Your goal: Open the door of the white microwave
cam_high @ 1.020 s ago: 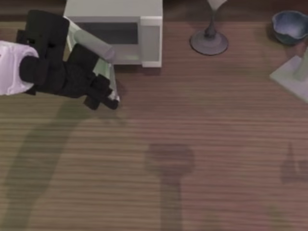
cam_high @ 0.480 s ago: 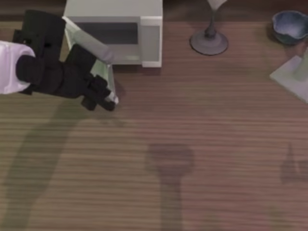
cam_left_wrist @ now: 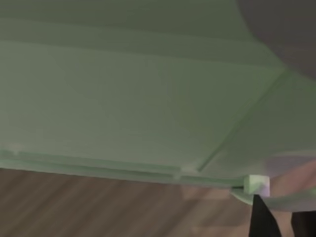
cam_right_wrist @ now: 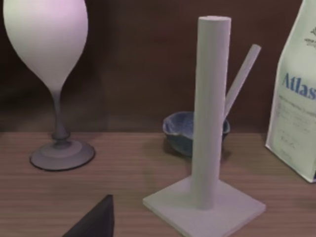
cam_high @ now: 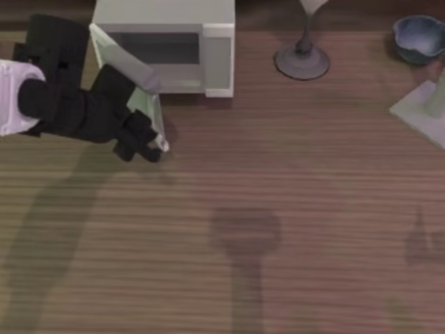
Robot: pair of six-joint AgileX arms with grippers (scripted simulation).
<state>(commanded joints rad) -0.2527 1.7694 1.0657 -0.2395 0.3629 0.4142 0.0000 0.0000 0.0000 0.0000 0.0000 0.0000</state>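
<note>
Since a second ago the left gripper (cam_high: 154,145) has drawn back toward the top view's left and slightly down, and the door (cam_high: 128,76) has swung further out from the white microwave (cam_high: 167,21), leaving more of the dark cavity exposed. That gripper sits at the door's free edge, its fingers (cam_high: 161,145) against the pale lower corner of the panel; whether they clamp the edge or only press on it, I cannot tell. Behind the fingers, the door runs slantwise back to its hinge at the microwave's left front corner. From the left wrist, the door's pale panel (cam_left_wrist: 148,98) fills most of the view, with the wooden worktop (cam_high: 278,209) below it. Well to the right of the fingers stand a wine glass (cam_high: 303,56), a blue bowl (cam_high: 419,38) and a white post stand (cam_right_wrist: 210,123). Of the right arm only a dark tip (cam_right_wrist: 96,219) shows, in its own wrist view.
</note>
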